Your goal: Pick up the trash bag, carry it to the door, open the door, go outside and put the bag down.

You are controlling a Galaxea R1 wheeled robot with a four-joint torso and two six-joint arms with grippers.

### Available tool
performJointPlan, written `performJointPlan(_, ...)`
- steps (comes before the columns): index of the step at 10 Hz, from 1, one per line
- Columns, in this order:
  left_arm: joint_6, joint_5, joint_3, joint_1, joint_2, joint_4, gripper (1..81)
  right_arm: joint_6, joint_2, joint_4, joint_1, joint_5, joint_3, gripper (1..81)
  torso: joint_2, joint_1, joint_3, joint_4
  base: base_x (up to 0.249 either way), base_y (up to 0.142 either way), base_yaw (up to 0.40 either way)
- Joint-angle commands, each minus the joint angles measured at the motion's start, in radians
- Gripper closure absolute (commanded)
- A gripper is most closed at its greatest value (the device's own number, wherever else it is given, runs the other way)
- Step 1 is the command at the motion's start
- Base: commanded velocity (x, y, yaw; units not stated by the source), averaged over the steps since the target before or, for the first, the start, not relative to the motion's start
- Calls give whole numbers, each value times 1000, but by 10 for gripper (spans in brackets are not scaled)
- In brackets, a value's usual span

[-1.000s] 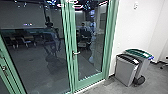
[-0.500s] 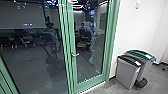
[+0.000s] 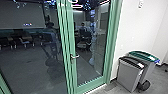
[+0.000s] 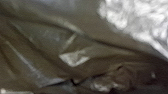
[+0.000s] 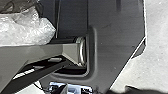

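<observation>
Your door handle (image 3: 75, 56) lies ahead, just shy of 12 o'clock, its lever pointing to 3 o'clock across the door (image 3: 91, 85), which looks shut. The trash bag (image 4: 47, 45) is right up against your left wrist camera, so the left arm seems nearer it; its long axis you can't read. Whether either gripper is closed on it, I cannot tell. Two bins (image 3: 128, 75) stand near 2 o'clock, beside the doorway; mind the bag's swing there.
</observation>
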Motion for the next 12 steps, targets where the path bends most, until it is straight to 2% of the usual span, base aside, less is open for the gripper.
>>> performJointPlan(1, 6, 62, 2, -55, 0, 7, 811, -4, 5, -3, 46, -63, 2, 10, 0, 0, 0, 0, 162, -62, 0)
performJointPlan(10, 6, 59, 2, -53, -2, 7, 811, -4, 6, -5, 28, -52, 8, 10, 0, 0, 0, 0, 162, -67, 0)
performJointPlan(12, 6, 59, 2, -55, -2, 7, 811, -4, 16, -23, 20, -45, 3, 10, 0, 0, 0, 0, 162, -68, 0)
